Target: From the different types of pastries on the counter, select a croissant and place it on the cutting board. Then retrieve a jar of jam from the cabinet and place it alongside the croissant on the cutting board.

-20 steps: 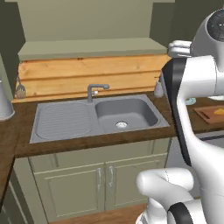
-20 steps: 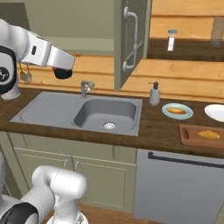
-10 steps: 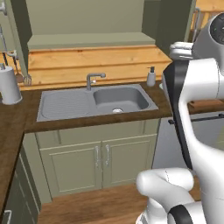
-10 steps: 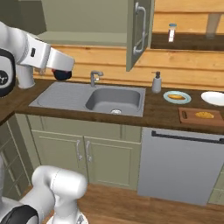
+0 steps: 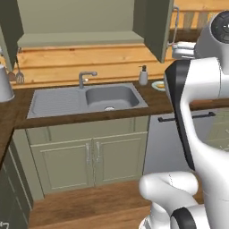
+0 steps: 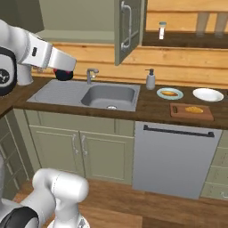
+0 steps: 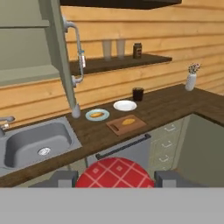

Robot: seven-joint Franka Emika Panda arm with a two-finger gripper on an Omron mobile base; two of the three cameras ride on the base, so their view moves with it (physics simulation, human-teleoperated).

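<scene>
Counter: sink set in it at left, faucet behind the sink, soap bottle just right of the basin by the wall. Right of the bottle, a plate bearing the longer pastry; further right, an empty plate. Cutting board lies in front of both plates, croissant on it. Cup behind the empty plate. Open cabinet door hangs above the sink's right end; shelf to its right carries two glasses and a jar

croissant lies on the cutting board beside the sink.
</scene>
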